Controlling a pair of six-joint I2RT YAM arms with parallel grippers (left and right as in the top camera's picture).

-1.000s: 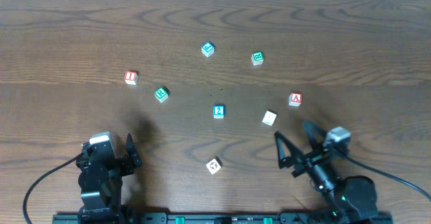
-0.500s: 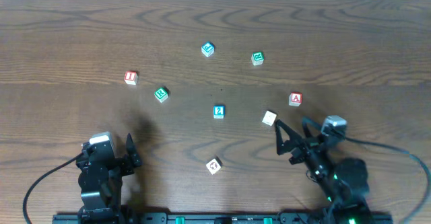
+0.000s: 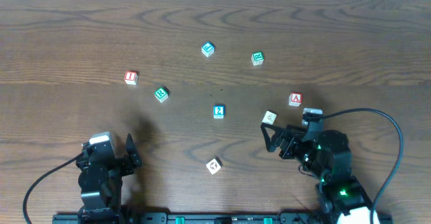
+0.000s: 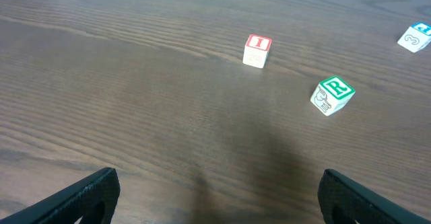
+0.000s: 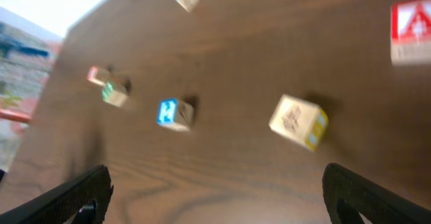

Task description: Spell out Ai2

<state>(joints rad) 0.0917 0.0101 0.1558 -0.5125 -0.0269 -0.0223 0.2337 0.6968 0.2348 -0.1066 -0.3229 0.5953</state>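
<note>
The red "A" cube [image 3: 295, 99] lies at the right; it also shows at the right edge of the right wrist view [image 5: 411, 30]. The red "I" cube [image 3: 131, 77] lies at the left and shows in the left wrist view [image 4: 256, 50]. The blue "2" cube [image 3: 218, 112] lies in the middle and shows in the right wrist view [image 5: 174, 114]. My right gripper [image 3: 275, 140] is open and empty, turned leftward, just below a marked white cube [image 3: 269, 118]. My left gripper [image 3: 130, 151] is open and empty near the front left.
A green-marked cube [image 3: 161, 94] lies beside the "I" cube and shows in the left wrist view [image 4: 331, 95]. Another green cube [image 3: 257, 58] and a blue-marked cube [image 3: 208, 48] lie farther back. A black-marked white cube [image 3: 213, 165] lies near the front middle.
My right arm has swung left and forward, its gripper turning toward the table's middle near the marked white cube. The left arm and all the cubes have not moved.
</note>
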